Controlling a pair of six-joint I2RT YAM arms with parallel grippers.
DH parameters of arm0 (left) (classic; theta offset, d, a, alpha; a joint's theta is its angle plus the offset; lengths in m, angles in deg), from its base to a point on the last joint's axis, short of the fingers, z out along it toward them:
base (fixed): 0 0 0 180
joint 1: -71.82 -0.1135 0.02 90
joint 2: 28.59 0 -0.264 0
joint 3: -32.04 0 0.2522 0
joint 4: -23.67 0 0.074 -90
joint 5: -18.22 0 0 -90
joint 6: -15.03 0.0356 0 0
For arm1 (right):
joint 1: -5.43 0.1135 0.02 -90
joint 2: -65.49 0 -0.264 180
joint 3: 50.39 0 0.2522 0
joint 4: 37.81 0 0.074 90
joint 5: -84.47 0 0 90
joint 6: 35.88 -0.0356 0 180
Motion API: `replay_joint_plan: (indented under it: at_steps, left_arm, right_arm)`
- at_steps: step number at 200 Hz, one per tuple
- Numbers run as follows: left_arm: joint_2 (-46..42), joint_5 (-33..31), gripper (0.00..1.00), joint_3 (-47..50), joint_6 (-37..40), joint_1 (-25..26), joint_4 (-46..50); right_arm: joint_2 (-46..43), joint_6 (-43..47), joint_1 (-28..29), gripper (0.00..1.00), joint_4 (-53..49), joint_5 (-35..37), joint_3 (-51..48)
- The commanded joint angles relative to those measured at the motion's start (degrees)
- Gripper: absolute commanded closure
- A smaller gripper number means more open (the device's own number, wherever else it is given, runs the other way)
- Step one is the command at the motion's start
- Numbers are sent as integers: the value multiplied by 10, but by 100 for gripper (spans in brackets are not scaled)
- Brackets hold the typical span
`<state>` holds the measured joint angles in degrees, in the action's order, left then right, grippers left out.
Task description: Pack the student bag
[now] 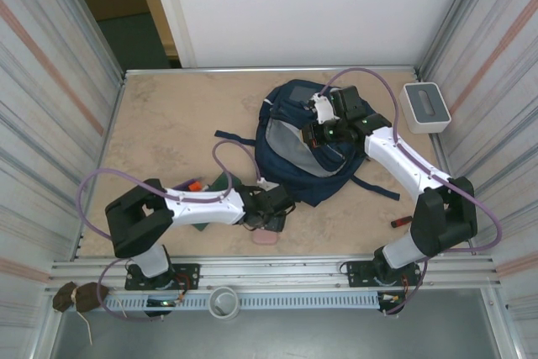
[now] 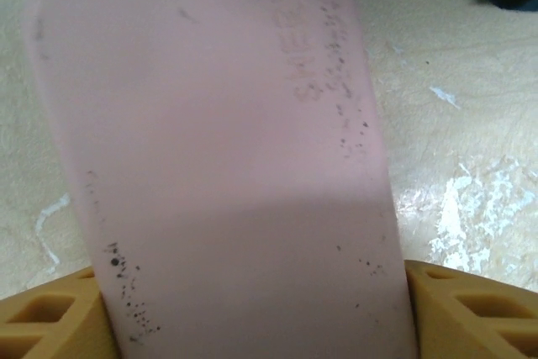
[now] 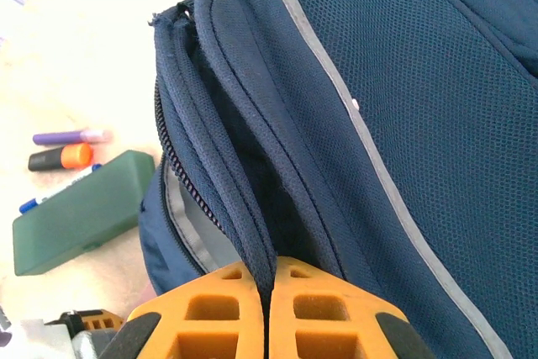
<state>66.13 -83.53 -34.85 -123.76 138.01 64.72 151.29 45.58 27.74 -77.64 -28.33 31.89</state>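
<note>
Top external view: the student bag (image 1: 296, 150) lies on the table (image 1: 168, 124), right of centre and towards the far side. Its main compartment gapes open and grey lining is visible. Loose straps trail off to the left and to the lower right.

The right gripper (image 1: 323, 130) is at the far rim of the bag's opening. In the right wrist view its orange fingers (image 3: 223, 304) are pressed together, and a padded fold of the bag's navy edge runs down between them. The pincer is clamped on the bag's fabric. An open zip track shows just left of that fold.

The left gripper (image 1: 271, 218) sits low near the front edge of the table, directly over a pink case (image 1: 265, 239), which lies apart from the bag. In the left wrist view the case stands between the two fingers (image 2: 471, 308), one at each long side, the jaws open to about its width. Whether the pads press the case or merely meet its edges cannot be told.

A green case (image 1: 216, 186) lies beside the left forearm, with an orange marker (image 1: 194, 184) just to its left. The right wrist view also shows a purple pen (image 3: 71, 136) near the marker. A white-grey box (image 1: 426, 107) sits at the far right, well apart from the bag.
</note>
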Motion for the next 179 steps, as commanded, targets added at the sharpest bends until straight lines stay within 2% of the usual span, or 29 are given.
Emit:
replay_joint_plan:
  at_steps: [1, 19, 48, 62, 79, 113, 140, 161, 179]
  left_arm:
    - [-39, -29, 40, 26, 9, -1, 14]
    - [-99, -41, 49, 40, 38, -13, -1]
    - [-200, -28, 54, 38, 115, -42, -17]
    - [-228, 3, 55, 26, 156, -65, -26]
    - [-236, 85, 55, 4, 199, -113, -51]
    - [-175, 192, 56, -88, 247, -160, -66]
    - [-85, 215, 55, -180, 269, -184, -37]
    - [-27, 259, 56, -221, 258, -216, -57]
    - [18, 272, 56, -259, 256, -226, -69]
  right_arm:
    - [-8, 3, -15, 100, -16, 4, 30]
    - [-4, 15, -25, 100, -43, -11, 54]
    - [11, 41, -37, 100, -102, -35, 102]
    - [20, 53, -39, 100, -125, -49, 124]
    - [36, 69, -41, 100, -154, -69, 158]
    - [72, 83, -47, 100, -192, -116, 233]
    - [88, 76, -48, 100, -199, -140, 282]
    - [100, 65, -55, 100, -199, -163, 316]
    - [111, 40, -67, 100, -186, -191, 338]
